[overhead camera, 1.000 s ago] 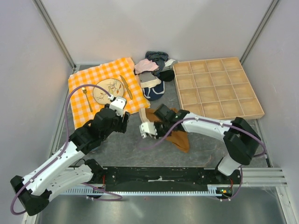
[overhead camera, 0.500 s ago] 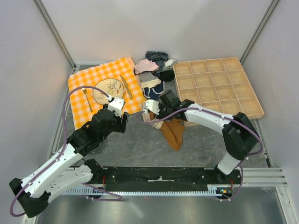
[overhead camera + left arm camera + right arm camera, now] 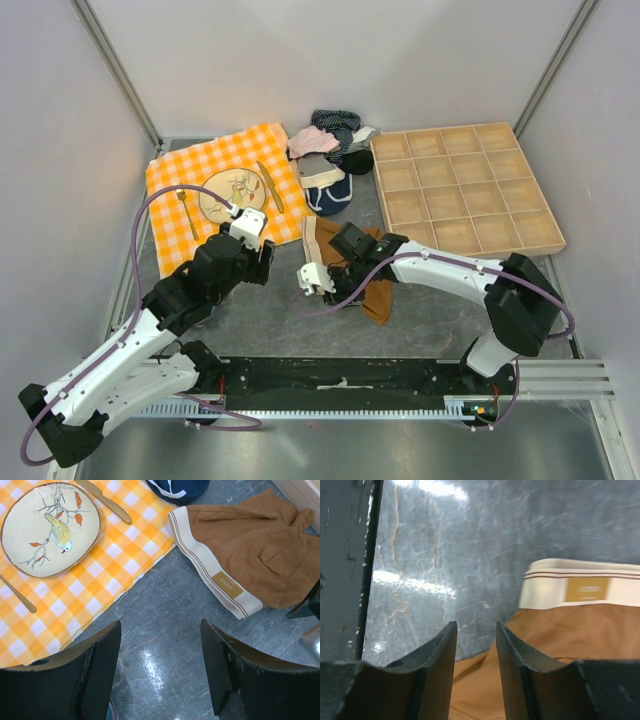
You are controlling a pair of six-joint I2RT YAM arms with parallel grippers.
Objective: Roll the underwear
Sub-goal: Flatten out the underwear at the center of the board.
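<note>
Drawn back nearward since half a second ago: right gripper [image 3: 476, 630], jaws narrowly parted, empty, at near-left edge of underwear [image 3: 255, 560]. Garment flat mid-table, waistband left. Left gripper [image 3: 160, 625] wide apart, empty. Risk: shallow pinch catching one layer only, roll skewing or bunching.

The counter [image 3: 165, 650] is showing a smooth grey marbled surface, glossy and catching light. The underwear [image 3: 260, 565] is lying as soft matt cloth, its waistband [image 3: 207, 555] looking finely woven. The plate [image 3: 50, 527] is gleaming like glazed ceramic on a woven checked cloth [image 3: 95, 595]; the knife [image 3: 102, 500] is looking like gold-toned metal. The left end effector [image 3: 160, 625] is showing matt black plastic, the tray [image 3: 465, 190] bare wood.
</note>
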